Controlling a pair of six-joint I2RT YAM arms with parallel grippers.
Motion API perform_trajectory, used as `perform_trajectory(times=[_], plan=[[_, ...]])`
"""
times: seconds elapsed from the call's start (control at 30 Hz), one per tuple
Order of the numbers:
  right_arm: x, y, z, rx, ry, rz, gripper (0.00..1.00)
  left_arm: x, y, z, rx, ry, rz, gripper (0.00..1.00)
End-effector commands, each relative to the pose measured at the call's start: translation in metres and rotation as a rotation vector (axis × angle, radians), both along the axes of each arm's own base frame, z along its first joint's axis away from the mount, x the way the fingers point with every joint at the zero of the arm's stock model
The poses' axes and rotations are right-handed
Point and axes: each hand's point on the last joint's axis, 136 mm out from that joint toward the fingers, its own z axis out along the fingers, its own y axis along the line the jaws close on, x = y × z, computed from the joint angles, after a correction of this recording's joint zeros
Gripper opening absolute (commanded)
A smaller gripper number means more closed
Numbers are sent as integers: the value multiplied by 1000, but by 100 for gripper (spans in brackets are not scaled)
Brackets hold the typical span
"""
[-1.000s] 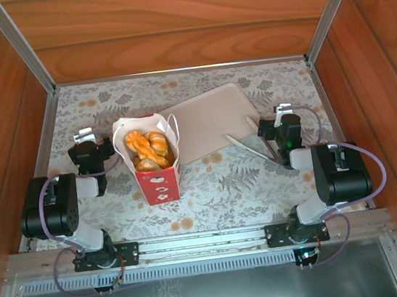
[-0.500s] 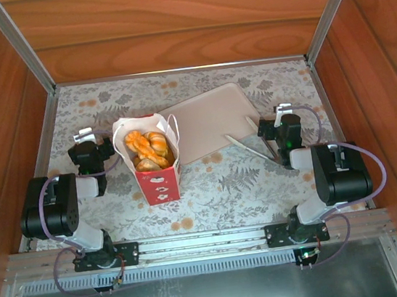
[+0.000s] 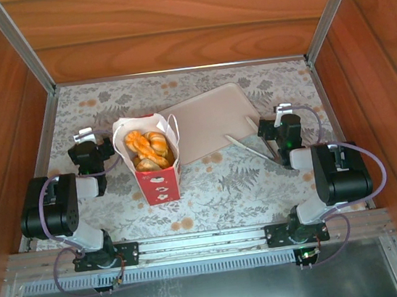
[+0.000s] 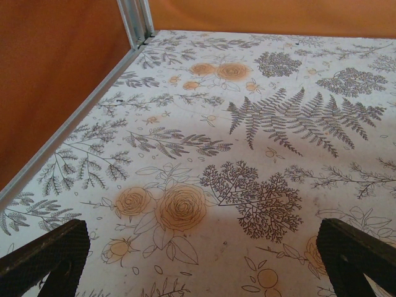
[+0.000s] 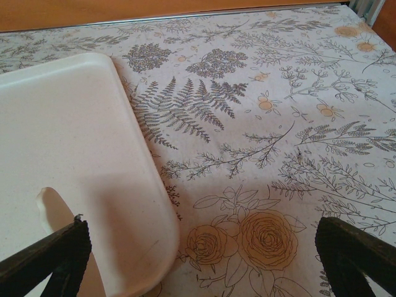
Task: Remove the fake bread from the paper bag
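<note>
On the table [image 3: 261, 177], left of centre, the paper bag [image 3: 160, 183] stands upright with its mouth facing up. The fake bread [image 3: 147, 148] is piled inside, glossy golden pieces visible through the opening, a braided one on top. None is out yet, so the task looks unstarted.

The beige tray [image 3: 213, 121] lies flat just right of the bag. Whether it touches the bag, cannot tell. It is bare but for the tips of a pair of tongs, so it is probably the drop spot for the pastries.

Left end effector [image 4: 201, 260]: fingers wide apart, nothing between them, only floral cloth ahead. From above it sits just left of the bag, low over the table.

Right end effector [image 5: 201, 253]: fingers wide apart, holding nothing, with the tray's rounded corner under its left finger. It sits at the tray's right edge, well apart from the bag.

Both arms look parked either side of the work area, leaving the bag mouth clear from above.

Likely next: one arm reaches down into the mouth for the top piece. The bag is light paper and tall, so it may tip or lift with the bread; the left arm is close enough to steady it.
</note>
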Motion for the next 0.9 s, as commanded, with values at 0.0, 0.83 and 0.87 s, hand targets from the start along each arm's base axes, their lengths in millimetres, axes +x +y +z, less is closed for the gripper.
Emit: perform_trajectory(times=[0.0, 0.83, 0.87], plan=[[4, 0, 10, 0, -23, 8, 100, 0, 0, 1, -2, -12, 8, 100], [-29, -25, 63, 84, 33, -197, 100, -62, 34, 110, -165, -266, 231, 100], [-33, -26, 67, 102, 43, -213, 100, -69, 34, 118, -193, -260, 244, 100]])
